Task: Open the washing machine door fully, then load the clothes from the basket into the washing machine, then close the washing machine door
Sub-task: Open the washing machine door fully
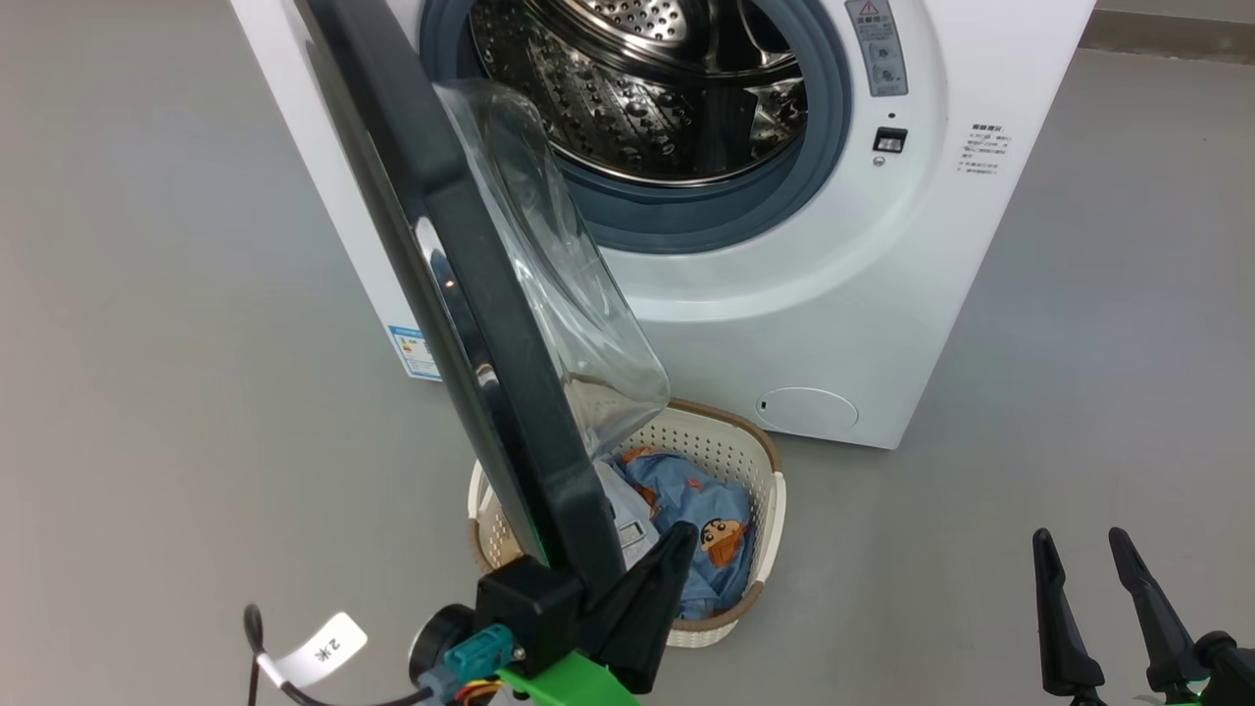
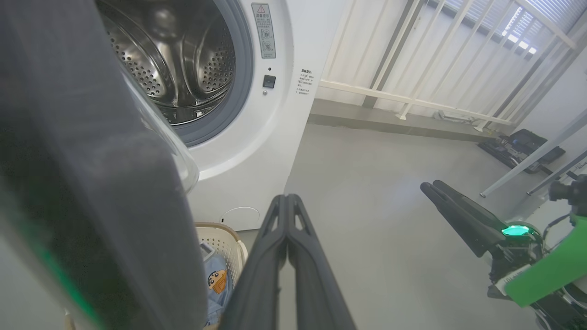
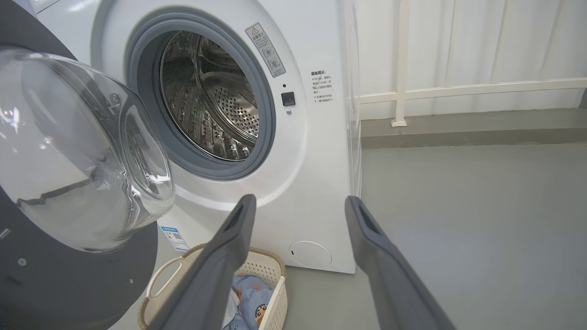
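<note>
The washing machine (image 1: 833,294) stands with its steel drum (image 1: 647,88) exposed. The washing machine door (image 1: 471,324) swings out towards me, black rim edge-on and clear glass bowl (image 3: 78,151) facing the drum. Under the door's lower edge sits the cream basket (image 1: 735,451), holding light-blue printed clothes (image 1: 701,515). My left gripper (image 1: 683,534) is shut with nothing in it, and lies close along the inner side of the door's lower rim; I cannot tell whether it touches. My right gripper (image 1: 1083,537) is open and empty, low at the right, pointing at the machine's front (image 3: 316,160).
Grey floor (image 1: 1079,343) spreads to both sides of the machine. A white railing (image 2: 412,96) on a low step runs along the back wall to the machine's right. A dark case (image 2: 520,146) lies on the floor there. A tagged cable (image 1: 328,647) hangs by my left wrist.
</note>
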You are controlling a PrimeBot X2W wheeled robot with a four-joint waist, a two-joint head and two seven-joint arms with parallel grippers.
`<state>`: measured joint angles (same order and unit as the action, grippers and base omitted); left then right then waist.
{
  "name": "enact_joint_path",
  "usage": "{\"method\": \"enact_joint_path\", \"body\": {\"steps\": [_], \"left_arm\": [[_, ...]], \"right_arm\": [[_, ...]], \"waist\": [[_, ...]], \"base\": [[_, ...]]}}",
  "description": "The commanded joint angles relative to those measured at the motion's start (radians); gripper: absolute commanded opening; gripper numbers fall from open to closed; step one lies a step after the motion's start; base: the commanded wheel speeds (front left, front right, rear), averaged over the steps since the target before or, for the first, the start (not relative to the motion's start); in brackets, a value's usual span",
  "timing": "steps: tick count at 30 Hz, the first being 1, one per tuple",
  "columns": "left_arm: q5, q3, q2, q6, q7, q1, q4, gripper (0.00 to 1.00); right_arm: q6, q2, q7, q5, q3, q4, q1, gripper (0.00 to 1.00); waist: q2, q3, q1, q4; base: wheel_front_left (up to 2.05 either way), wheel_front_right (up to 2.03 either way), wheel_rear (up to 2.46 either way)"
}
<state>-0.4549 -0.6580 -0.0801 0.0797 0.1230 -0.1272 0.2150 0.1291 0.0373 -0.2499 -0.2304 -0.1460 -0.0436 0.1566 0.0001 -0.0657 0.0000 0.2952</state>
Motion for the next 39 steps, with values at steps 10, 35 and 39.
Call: {"method": "enact_joint_path", "body": {"steps": [10, 35, 39], "left_arm": [[-0.014, 0.033, -0.005, 0.011, -0.014, -0.023, 0.008, 0.0], [-0.018, 0.049, -0.01, 0.029, -0.041, -0.04, -0.054, 0.0], [-0.018, 0.046, -0.012, 0.029, -0.044, -0.042, -0.056, 0.0]], "right_arm": [[0.002, 0.013, -0.012, 0.01, 0.027, -0.023, -0.039, 1.0], [0.002, 0.013, -0.012, 0.009, 0.024, -0.029, -0.042, 1.0], [0.002, 0.013, -0.012, 0.013, 0.024, -0.027, -0.045, 1.0]], "waist": [[-0.0001, -0.001, 0.0, 0.001], [-0.0001, -0.022, 0.0, 0.018], [-0.0001, -0.03, 0.0, 0.034]], "base": [[0.0, 0.0, 0.0], [0.0, 0.0, 0.0], [0.0, 0.0, 0.0]]}}
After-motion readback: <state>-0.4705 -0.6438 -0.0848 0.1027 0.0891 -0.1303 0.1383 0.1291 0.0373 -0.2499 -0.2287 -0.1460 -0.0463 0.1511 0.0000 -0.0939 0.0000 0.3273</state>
